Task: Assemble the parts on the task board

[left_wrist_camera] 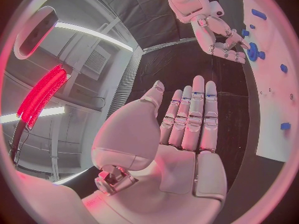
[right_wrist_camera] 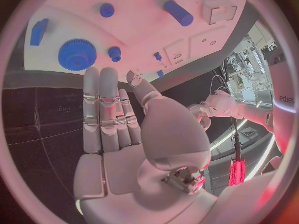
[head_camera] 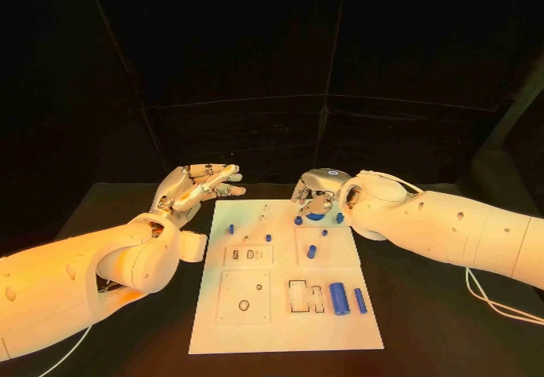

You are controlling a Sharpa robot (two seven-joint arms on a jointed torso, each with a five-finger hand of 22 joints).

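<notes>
We note both robot hands released: left robot hand (head_camera: 202, 187) off the task board (head_camera: 284, 318)'s far-left corner, right robot hand (head_camera: 317, 193) over its far edge, likely lining up on the blue gear (right_wrist_camera: 77, 54).

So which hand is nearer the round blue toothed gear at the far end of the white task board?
Right. The right hand hovers open just above the blue gear; the left hand is raised open beyond the white task board's far-left corner.

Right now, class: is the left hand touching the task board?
Apart. The left wrist view shows the left hand open, with black table between its fingers and the task board.
</notes>
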